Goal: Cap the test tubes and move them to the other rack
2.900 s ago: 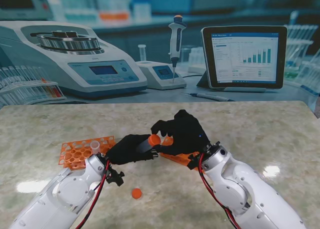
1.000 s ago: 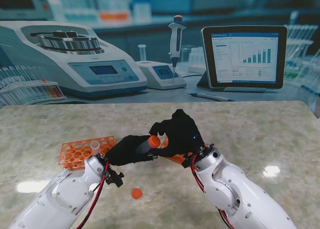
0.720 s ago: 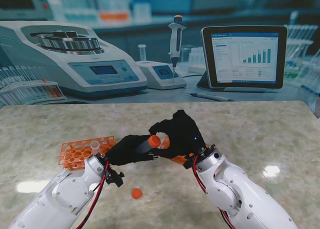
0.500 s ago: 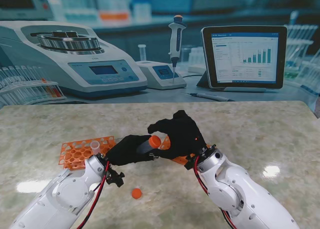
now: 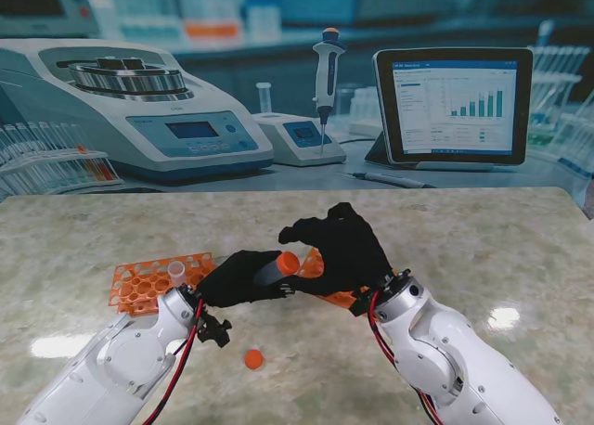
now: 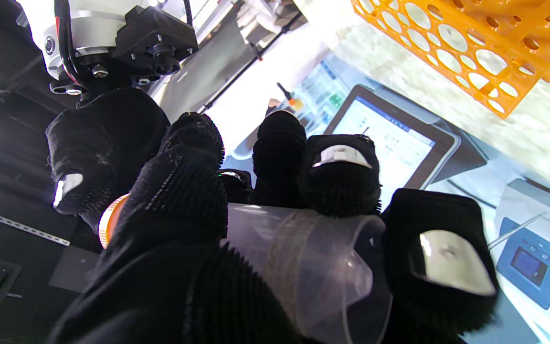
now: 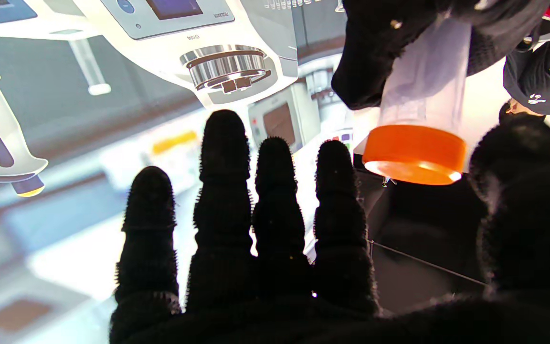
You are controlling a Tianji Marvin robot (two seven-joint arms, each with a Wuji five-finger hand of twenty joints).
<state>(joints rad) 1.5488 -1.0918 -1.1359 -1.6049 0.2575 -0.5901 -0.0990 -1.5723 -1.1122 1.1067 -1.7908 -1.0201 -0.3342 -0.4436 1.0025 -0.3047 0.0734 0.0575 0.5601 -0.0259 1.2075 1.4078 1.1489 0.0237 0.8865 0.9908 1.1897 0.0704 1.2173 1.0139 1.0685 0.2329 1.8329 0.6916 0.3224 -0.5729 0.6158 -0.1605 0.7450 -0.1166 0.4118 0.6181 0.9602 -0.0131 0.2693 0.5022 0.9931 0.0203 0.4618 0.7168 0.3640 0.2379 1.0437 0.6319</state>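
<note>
Tube: orange cap fitted, clamped in left hand, held just right of orange rack. Right hand: fingers spread, empty, beside cap. Step: capping apparently done. Next: seat tube upright in other rack, partly hidden under right hand.

Both arms have glossy white shells with red and black cables; left hand and right hand wear black textured gloves.

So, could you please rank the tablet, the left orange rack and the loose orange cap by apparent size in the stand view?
1. Tablet, largest, though it stands farthest from me.
2. Left orange rack, partly hidden by the left arm.
3. Loose orange cap, clearly smallest.
</note>
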